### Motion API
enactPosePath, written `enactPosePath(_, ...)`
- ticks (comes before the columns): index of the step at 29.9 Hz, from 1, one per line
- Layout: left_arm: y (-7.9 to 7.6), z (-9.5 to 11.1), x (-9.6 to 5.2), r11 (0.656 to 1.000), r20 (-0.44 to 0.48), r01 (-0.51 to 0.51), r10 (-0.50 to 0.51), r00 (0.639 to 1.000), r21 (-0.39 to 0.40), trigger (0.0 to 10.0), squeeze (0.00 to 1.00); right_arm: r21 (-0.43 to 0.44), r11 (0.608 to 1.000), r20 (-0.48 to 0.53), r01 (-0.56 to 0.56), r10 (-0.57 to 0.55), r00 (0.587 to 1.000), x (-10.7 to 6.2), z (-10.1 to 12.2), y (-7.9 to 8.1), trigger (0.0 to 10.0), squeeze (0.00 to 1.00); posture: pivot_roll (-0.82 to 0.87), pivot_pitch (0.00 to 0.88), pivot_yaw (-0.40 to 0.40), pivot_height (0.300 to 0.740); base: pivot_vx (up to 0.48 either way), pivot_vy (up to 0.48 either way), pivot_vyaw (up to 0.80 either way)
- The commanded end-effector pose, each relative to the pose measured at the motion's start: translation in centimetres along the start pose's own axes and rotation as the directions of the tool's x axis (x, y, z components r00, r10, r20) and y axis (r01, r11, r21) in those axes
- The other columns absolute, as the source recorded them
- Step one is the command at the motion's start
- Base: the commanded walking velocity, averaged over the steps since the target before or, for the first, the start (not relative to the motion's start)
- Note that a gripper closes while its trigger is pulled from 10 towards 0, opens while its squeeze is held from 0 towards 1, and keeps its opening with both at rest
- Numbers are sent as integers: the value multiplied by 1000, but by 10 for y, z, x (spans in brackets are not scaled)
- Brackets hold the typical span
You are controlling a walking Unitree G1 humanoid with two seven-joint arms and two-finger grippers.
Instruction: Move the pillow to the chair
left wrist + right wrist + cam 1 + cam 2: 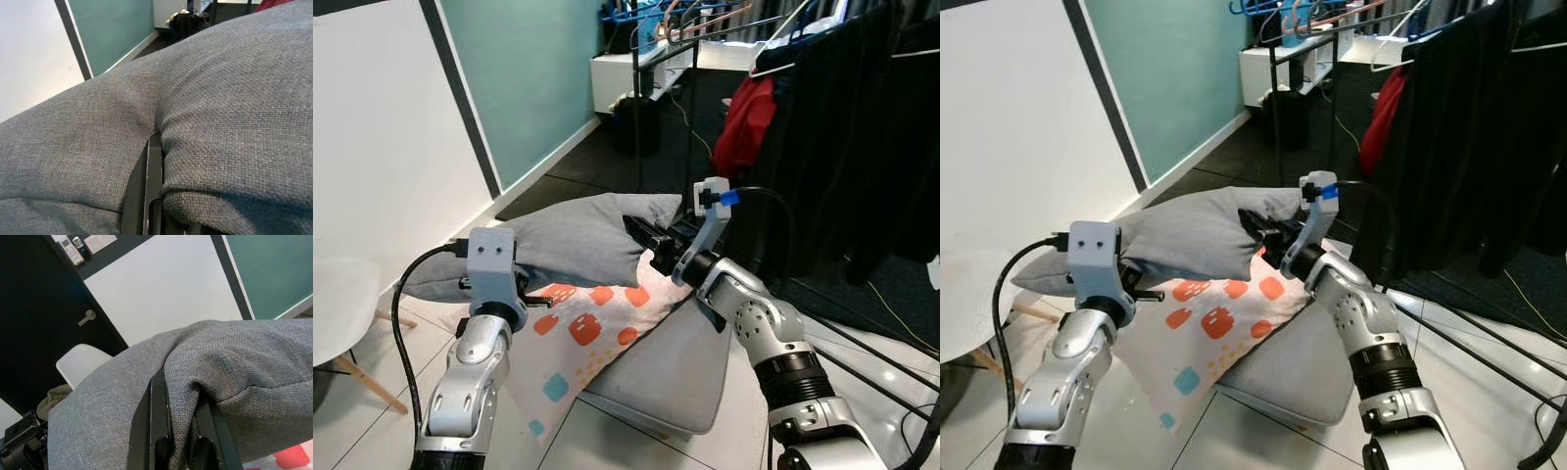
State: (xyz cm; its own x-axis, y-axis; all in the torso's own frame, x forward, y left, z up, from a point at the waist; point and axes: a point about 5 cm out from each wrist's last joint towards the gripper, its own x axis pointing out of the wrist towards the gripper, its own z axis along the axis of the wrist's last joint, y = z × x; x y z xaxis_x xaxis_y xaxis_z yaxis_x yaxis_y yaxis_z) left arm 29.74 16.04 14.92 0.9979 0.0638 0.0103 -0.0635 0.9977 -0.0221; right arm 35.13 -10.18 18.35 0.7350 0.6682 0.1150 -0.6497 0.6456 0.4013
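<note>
**Grey pillow held at both ends above the floor pile**

- Grey pillow [578, 240] is lifted between the two arms and sags a little in the middle. It hangs over a white pillow with orange and blue squares [578, 338], which leans on a flat grey cushion [671, 377] lying on the tiled floor [607, 441].
- Left gripper [149, 196]: at the pillow's left end. The wrist view shows its black fingers [152, 186] pressed close together with grey fabric bulging round them; they are clamped on a fold of the pillow.
- Right gripper [178, 431]: at the pillow's right end, near the corner. Its two fingers [157, 426] are nearly closed, with a pinch of the grey cover bunched between them.
- White chair [337, 313]: at the left edge of the scene, beside the white wall, close to the pillow's left end. It also shows in the right wrist view beyond the pillow, against a dark door.
- Far right: clothes rack [862, 127] with dark garments and one red garment [744, 122]. Teal wall [533, 69] at the back, left of centre.
</note>
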Motion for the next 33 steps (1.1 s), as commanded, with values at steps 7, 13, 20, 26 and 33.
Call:
enactPosePath(7,-5,5,4,1000,-36,-9,9,999,-9,10000,0,-25,1000,-4,-2,2,1000,-3,-3,-2,10000,0,-186,0,14,740,-206,0,794)
enactPosePath(13,-12,8,5,1000,-17,16,-16,1000,3,10000,0,-26,1000,1,-5,6,1000,-2,-6,1,10000,0,-172,0,25,740,-320,0,794)
enactPosePath(20,-19,10,3,999,-4,32,-32,999,-8,10000,0,-22,1000,4,-9,9,1000,-3,-9,3,10000,0,-169,0,20,740,0,0,794)
enactPosePath(26,-23,9,2,999,-9,42,-42,999,-15,10000,0,-24,1000,8,-15,15,1000,-2,-7,4,10000,0,-168,0,16,740,0,0,794)
enactPosePath(33,-23,10,3,999,-20,41,-41,999,-17,10000,0,-24,1000,8,-19,19,1000,-2,-7,4,10000,0,-165,0,16,740,0,0,794)
